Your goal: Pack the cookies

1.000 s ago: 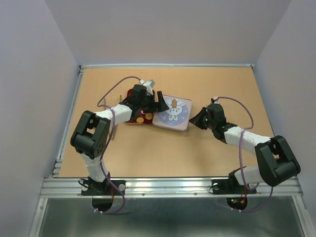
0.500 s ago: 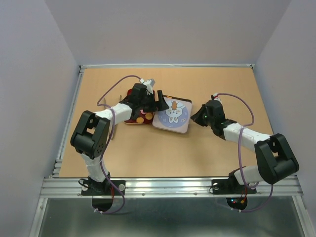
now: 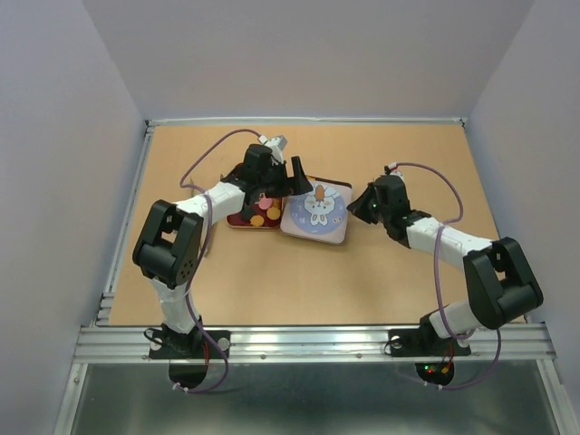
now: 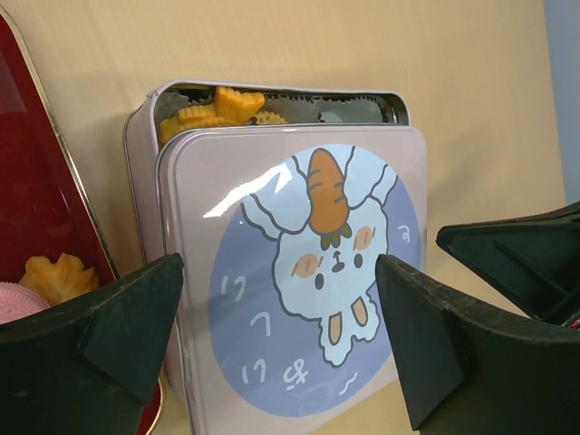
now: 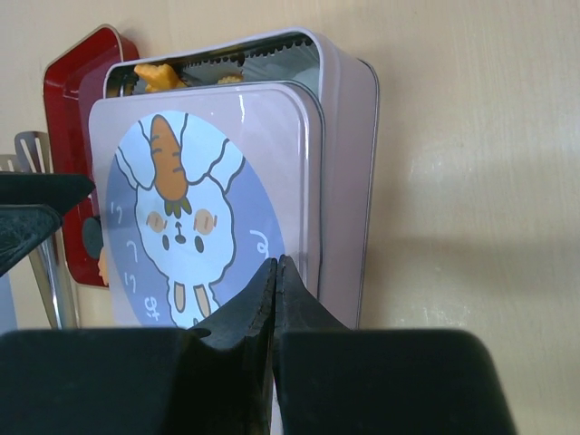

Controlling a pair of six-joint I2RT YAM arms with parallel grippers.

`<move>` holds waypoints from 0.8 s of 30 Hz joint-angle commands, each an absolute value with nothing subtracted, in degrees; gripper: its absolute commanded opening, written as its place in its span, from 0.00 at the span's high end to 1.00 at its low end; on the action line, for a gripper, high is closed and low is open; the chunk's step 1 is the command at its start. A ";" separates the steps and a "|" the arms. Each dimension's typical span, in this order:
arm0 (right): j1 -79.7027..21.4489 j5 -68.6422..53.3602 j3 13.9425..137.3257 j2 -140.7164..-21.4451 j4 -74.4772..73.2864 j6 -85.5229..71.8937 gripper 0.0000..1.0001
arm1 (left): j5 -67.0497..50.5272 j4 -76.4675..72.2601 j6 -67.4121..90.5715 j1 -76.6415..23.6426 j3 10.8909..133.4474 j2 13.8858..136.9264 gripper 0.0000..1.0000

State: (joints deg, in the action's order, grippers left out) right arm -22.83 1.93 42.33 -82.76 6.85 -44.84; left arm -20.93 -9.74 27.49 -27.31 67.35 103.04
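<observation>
Since one second before, the right pincer [image 3: 361, 208] had come a little farther from its base, so that it stood just beside the right edge of the tin [image 3: 313, 234]. The left pincer [image 3: 288, 181] had also shifted slightly to the far side. Both arms reached from the near edge of the bench [image 3: 299, 281] toward its middle. There the lilac tin lay flat, with the red tray [image 3: 237, 220] close against its left side; if the two touched I could not tell. The right pincer [image 5: 275, 265] was fully closed with nothing between its fingers. Its tips pointed at the right border of the lid [image 5: 181, 208], and it was not clear if they touched it. The lid, printed with a white rabbit and a carrot, lay on the tin but was shifted toward the near side, so a gap stayed open at the far end. The left pincer [image 4: 279, 299] hung over the tin with its fingers [image 4: 127, 317] spread wide, holding nothing; in its wrist view one finger showed at each side of the lid. Some cookies [image 4: 217, 107], orange and yellow, were visible inside the tin through that gap. Other cookies [image 3: 265, 214] lay in the red tray, among them a yellow one and a pink one.
</observation>
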 commanded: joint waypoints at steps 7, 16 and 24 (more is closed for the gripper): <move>-22.59 2.11 47.37 -86.39 8.96 -44.65 1.00 | -21.97 -8.79 26.72 -27.51 72.59 105.47 0.01; -22.59 1.50 50.97 -89.91 9.93 -44.56 1.00 | -22.76 -7.38 26.28 -27.51 76.72 107.84 0.01; -22.59 0.88 54.75 -94.48 10.37 -44.03 1.00 | -22.50 -5.89 25.49 -27.51 78.39 109.07 0.01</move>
State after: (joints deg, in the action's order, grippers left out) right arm -22.83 0.99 51.03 -93.21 8.16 -44.93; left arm -21.28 -6.85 26.85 -27.27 75.24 108.92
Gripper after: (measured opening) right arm 0.012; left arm 0.986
